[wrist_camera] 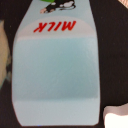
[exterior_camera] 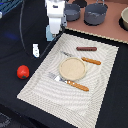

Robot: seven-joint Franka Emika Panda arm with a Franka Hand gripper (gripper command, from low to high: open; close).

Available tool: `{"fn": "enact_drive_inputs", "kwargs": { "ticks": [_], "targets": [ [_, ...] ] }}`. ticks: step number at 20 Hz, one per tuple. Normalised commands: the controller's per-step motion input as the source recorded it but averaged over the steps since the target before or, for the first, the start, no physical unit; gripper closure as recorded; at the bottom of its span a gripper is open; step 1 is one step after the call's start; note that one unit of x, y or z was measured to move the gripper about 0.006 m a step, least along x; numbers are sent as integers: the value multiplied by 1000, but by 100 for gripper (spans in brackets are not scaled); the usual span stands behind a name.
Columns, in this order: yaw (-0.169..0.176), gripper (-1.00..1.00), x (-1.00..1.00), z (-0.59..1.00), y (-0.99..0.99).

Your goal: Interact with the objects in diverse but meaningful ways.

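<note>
Pincer (exterior_camera: 52,34) hangs straight down from the white arm at the far edge of the woven placemat (exterior_camera: 95,80), right over the pale-blue milk carton (wrist_camera: 55,70); whether it grips it I cannot tell. Nearby lie the small white bottle (exterior_camera: 36,50), red tomato (exterior_camera: 23,72), dark sausage (exterior_camera: 86,49) and tan plate (exterior_camera: 73,68) with orange-handled cutlery (exterior_camera: 75,84). Black cloth covers the tabletop (exterior_camera: 15,45); grey pots (exterior_camera: 95,14) stand behind.

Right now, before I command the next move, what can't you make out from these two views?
- Gripper: the exterior view is too small to show whether its jaws grip the carton; the wrist view shows no fingers.
- Milk carton: in the exterior view, largely hidden behind the gripper.
- White bottle-like piece: too small and blurred for detail.
- Carton top picture: cut off by the wrist view's edge.
</note>
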Motion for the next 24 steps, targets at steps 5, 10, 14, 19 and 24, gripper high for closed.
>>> {"fn": "enact_drive_inputs", "kwargs": {
  "ticks": [5, 10, 14, 19, 24],
  "targets": [
    [61, -100, -481, -318, -8],
    [25, -100, -482, -389, -133],
    [0, -100, -374, -299, -166],
    [0, 100, -85, -23, -16],
    [0, 100, 59, 176, 51]
  ]
}}
